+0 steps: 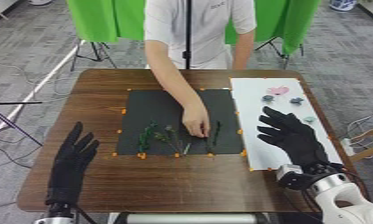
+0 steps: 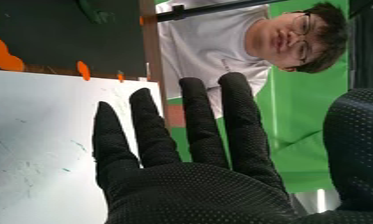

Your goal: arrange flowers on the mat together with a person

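Pink flower [image 1: 277, 90], person's hand [image 1: 196, 122], head view

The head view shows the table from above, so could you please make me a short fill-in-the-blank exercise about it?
The dark mat lies to the ____ of the white sheet.
The flower nearest the sheet's far edge is ____ in colour.
The sprigs on the mat are mostly ____ in colour.
The robot's hand over the sheet is its ____ one.
Missing words: left; pink; green; right.
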You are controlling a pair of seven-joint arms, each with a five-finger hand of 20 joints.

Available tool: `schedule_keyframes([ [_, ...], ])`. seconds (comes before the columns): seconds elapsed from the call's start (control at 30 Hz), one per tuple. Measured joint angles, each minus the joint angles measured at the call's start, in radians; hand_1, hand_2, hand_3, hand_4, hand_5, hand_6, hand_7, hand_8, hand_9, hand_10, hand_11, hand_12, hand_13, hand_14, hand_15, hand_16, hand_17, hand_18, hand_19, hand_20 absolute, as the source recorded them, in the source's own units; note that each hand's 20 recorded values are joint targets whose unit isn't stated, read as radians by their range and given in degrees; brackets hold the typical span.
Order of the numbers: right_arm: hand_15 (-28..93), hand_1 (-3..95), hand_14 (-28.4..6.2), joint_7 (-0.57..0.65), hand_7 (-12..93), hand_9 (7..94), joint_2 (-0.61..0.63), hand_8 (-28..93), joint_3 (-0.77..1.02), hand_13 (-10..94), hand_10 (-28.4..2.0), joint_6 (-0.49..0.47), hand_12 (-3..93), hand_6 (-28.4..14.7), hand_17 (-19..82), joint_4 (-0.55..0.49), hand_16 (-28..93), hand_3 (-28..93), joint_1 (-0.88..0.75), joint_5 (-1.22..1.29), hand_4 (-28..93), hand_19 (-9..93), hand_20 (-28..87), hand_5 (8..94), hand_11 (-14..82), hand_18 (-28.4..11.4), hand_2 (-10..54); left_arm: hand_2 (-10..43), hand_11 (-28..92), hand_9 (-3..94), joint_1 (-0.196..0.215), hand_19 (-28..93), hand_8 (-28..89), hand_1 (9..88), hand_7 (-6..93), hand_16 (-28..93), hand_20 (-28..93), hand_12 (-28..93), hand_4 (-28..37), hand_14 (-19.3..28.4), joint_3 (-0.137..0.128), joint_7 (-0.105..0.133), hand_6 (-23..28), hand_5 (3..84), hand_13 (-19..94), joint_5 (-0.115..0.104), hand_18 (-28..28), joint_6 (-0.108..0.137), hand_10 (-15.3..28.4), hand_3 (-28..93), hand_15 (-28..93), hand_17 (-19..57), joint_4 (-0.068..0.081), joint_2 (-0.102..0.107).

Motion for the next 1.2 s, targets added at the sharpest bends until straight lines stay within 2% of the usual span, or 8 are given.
schedule_keyframes([
  [0.4, 6, 15.3, -20.5, 0.002, 10, 39.9, 0.002, -9, 0.007, 30, -12.4, 0.013, 16.5, 2.2, 2, -0.006, 33, 69, 0.0, -0.027, -26, 29, 20, 40.1, 4.5, -24.3, 7.3, 3.9, 6, 26.5, 0.0, 39, -9, 17.4, 10.7, 2, 5, 14, -28.3, 17.0, 0.003, 0.0, -2.5, 22.4, 20, -0.002, 22.7, 0.005, 11.6, 76, 14, -12.5, 0.0, 0.006],
  [0.47, 12, 16.1, -19.9, 0.006, 11, 40.1, 0.006, -9, 0.008, 31, -13.2, 0.02, 17.5, 2.2, 2, -0.009, 32, 69, 0.0, -0.047, -25, 33, 22, 39.8, 4.6, -24.5, 6.0, 3.9, 6, 26.5, 0.0, 39, -9, 17.6, 10.7, 2, 5, 14, -28.3, 17.0, 0.003, 0.001, -2.4, 22.4, 20, -0.002, 22.7, 0.006, 11.6, 76, 14, -12.5, 0.0, 0.007],
  [0.6, 32, 18.5, -18.8, 0.034, 11, 38.3, 0.027, -9, 0.008, 33, -16.1, 0.048, 19.6, 2.3, 4, -0.02, 24, 69, 0.01, -0.173, -24, 45, 28, 37.1, 8.4, -25.0, 3.0, 3.9, 6, 26.4, 0.0, 39, -9, 17.6, 10.7, 2, 5, 14, -28.3, 17.0, 0.004, 0.003, -2.3, 22.3, 20, -0.003, 22.7, 0.009, 11.7, 76, 14, -12.5, -0.001, 0.011],
  [0.73, 46, 20.7, -18.2, 0.14, 11, 38.0, 0.075, -9, -0.007, 36, -16.6, 0.069, 19.8, 2.1, 6, -0.027, 18, 69, 0.056, -0.37, -23, 54, 33, 35.7, 10.8, -25.1, 1.5, 4.1, 6, 26.4, 0.0, 39, -9, 18.1, 10.8, 2, 5, 14, -28.3, 17.0, 0.007, 0.004, -2.3, 22.3, 20, -0.005, 22.6, 0.014, 11.7, 76, 14, -12.5, -0.002, 0.017],
  [0.87, 55, 21.9, -18.1, 0.269, 13, 39.5, 0.163, -9, -0.065, 37, -16.4, 0.094, 19.5, 2.1, 8, -0.011, 15, 69, 0.147, -0.528, -23, 57, 36, 35.9, 14.0, -25.1, 1.0, 4.1, 7, 26.3, 0.0, 39, -9, 18.4, 10.8, 2, 5, 14, -28.3, 17.0, 0.011, 0.005, -2.2, 22.3, 20, -0.007, 22.6, 0.02, 11.7, 76, 14, -12.4, -0.003, 0.024],
  [1.03, 59, 23.8, -17.2, 0.373, 15, 42.3, 0.286, -10, -0.198, 40, -16.1, 0.157, 19.5, 1.6, 10, 0.041, 14, 70, 0.299, -0.697, -22, 60, 37, 38.1, 18.5, -25.4, -0.1, 4.0, 7, 26.3, -0.001, 39, -9, 18.8, 10.9, 2, 5, 14, -28.3, 17.1, 0.015, 0.006, -2.2, 22.3, 20, -0.009, 22.6, 0.025, 11.8, 77, 15, -12.5, -0.004, 0.029],
  [1.2, 64, 27.2, -15.5, 0.456, 19, 46.8, 0.354, -12, -0.273, 44, -15.5, 0.157, 19.0, 1.9, 11, 0.073, 13, 72, 0.406, -0.877, -22, 62, 37, 42.2, 27.0, -25.3, -1.5, 4.0, 7, 26.3, 0.0, 39, -9, 19.1, 10.9, 1, 5, 14, -28.3, 17.0, 0.015, 0.006, -2.1, 22.3, 20, -0.011, 22.6, 0.027, 11.8, 77, 15, -12.4, -0.005, 0.031],
])
